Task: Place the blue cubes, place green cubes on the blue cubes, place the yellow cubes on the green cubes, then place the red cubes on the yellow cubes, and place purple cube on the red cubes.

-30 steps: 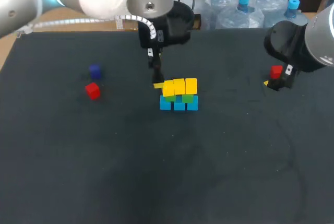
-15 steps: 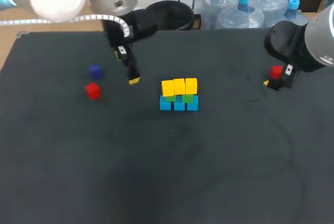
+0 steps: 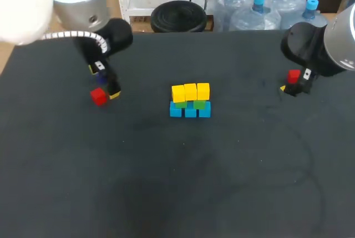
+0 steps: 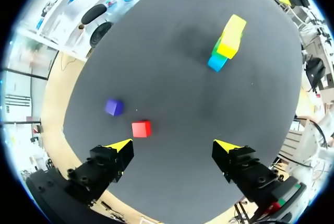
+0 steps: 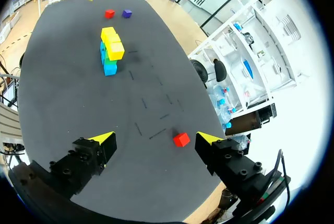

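In the middle of the table stands a stack: a row of blue cubes (image 3: pixel 190 111), green cubes (image 3: pixel 190 104) on them, yellow cubes (image 3: pixel 190 91) on top; the left wrist view shows the stack (image 4: pixel 226 44) far ahead. My left gripper (image 3: pixel 104 82) (image 4: pixel 173 146) is open above a red cube (image 3: pixel 99 97) (image 4: pixel 141 128), which lies just ahead of its fingers. The purple cube (image 4: pixel 114 107) sits beside that red cube and is mostly hidden in the head view. My right gripper (image 3: pixel 293 82) (image 5: pixel 156 138) is open over a second red cube (image 3: pixel 293 75) (image 5: pixel 181 139), which lies ahead of its fingers.
The dark table (image 3: pixel 183 182) stretches bare in front of the stack. The far red cube (image 5: pixel 109 13) and purple cube (image 5: pixel 127 13) show beyond the stack (image 5: pixel 110 51) in the right wrist view.
My left arm has swung left from beside the stack to above the left red cube and the purple cube. The right arm and all cubes have stayed put.
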Robot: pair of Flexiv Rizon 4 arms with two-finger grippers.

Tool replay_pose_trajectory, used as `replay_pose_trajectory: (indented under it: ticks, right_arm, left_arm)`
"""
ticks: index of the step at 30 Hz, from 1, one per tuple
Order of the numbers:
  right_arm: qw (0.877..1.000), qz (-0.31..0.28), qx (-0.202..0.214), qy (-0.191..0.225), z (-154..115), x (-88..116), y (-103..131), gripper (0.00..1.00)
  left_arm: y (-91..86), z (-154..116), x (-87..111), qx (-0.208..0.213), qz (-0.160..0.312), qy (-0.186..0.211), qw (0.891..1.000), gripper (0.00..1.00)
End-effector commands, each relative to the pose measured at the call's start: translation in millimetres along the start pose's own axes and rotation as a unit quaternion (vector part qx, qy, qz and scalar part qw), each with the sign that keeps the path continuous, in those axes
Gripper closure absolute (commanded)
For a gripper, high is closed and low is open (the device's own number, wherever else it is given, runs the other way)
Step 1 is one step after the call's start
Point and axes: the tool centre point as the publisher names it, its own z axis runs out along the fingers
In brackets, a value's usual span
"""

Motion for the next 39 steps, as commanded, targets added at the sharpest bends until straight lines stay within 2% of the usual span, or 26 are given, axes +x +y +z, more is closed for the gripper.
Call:
replay_pose_trajectory:
  ticks: [1,7,13,24,39]
  right_arm:
    - [1.0,0.001,0.004,-0.002,0.2,1.3,1.8,0.0]
    - [1.0,0.001,0.004,-0.002,0.2,1.3,1.8,0.0]
    - [1.0,0.001,0.004,-0.002,0.2,1.3,1.8,0.0]
    - [1.0,0.001,0.004,-0.002,0.2,1.3,1.8,0.0]
    - [1.0,0.001,0.004,-0.002,0.2,1.3,1.8,0.0]
  left_arm:
    - [3.8,12.9,6.5,0.005,-0.003,-0.014,1.0,0.0]
    - [7.6,27.0,14.4,0.019,0.012,-0.009,1.0,0.0]
    - [13.0,42.9,19.4,0.021,0.005,0.003,1.0,0.0]
    - [23.6,70.3,12.6,0.03,0.004,0.011,0.999,0.0]
    - [47.6,87.3,8.4,0.037,-0.01,0.007,0.999,0.0]
